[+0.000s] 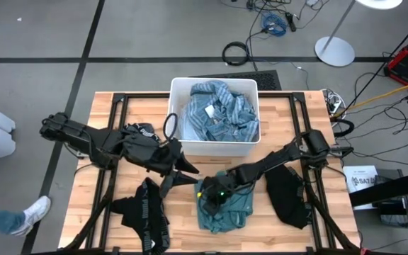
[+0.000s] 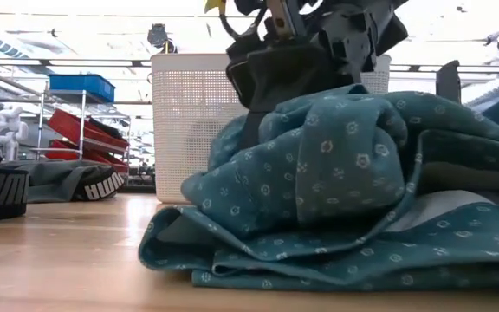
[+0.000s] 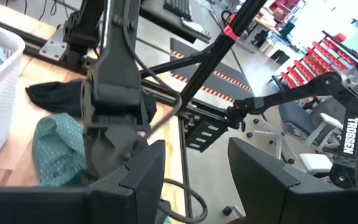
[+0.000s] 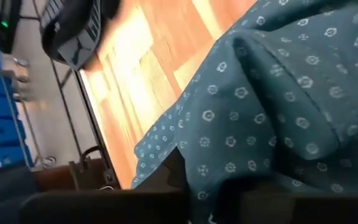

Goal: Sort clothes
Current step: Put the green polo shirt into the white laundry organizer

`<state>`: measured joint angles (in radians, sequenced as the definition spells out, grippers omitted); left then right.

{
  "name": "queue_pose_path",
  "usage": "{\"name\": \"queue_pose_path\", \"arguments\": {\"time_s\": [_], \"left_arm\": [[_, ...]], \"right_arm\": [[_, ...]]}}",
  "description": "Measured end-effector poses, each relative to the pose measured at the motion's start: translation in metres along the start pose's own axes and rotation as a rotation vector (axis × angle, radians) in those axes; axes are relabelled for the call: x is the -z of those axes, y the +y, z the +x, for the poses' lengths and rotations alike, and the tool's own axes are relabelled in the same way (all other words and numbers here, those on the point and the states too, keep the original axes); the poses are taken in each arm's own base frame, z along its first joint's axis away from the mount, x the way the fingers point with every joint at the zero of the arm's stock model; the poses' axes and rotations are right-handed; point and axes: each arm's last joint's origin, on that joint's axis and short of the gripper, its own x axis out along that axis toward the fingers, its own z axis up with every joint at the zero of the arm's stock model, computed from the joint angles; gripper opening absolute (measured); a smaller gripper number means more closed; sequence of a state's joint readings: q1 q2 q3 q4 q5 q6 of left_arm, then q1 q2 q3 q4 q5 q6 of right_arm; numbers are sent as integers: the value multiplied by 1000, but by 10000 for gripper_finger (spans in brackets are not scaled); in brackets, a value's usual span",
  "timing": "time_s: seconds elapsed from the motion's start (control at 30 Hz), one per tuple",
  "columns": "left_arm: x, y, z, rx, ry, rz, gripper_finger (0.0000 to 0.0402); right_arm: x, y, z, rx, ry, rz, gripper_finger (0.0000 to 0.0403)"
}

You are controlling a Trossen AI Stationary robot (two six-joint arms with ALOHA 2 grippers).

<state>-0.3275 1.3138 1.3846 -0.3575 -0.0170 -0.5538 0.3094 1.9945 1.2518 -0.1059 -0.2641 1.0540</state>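
Right gripper (image 1: 211,197) down on teal garment (image 1: 225,212) at table's 6 o'clock (grip? can't tell); left gripper (image 1: 183,173) open, empty.

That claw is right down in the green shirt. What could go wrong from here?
The right gripper sits pressed into the teal-green garment, so fabric could snag on its fingers and get dragged along when the arm lifts. The left gripper hangs open close beside it, so the two arms might bump. The white bin already holds light blue clothes, so a sloppy drop could spill over its rim.
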Motion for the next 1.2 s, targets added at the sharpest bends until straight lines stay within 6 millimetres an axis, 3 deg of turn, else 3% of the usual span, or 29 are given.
{"name": "queue_pose_path", "arguments": {"time_s": [0.17,0.43,0.7,0.93,1.1,1.2], "left_arm": [[-3,-2,-11,12,-17,20,185],[-5,-3,-21,36,-9,72,185],[-3,-4,-21,90,36,128,185],[0,-5,-21,142,87,148,185],[2,-5,-21,145,101,149,185],[2,-5,-21,147,102,149,185]], "right_arm": [[1,14,3,16,20,-47,82],[-11,36,-14,161,-57,-90,186],[-13,65,-44,360,-111,-30,219],[19,89,-72,556,-120,98,216],[57,82,-73,741,-58,164,225],[70,78,-73,743,-60,188,232]]}}
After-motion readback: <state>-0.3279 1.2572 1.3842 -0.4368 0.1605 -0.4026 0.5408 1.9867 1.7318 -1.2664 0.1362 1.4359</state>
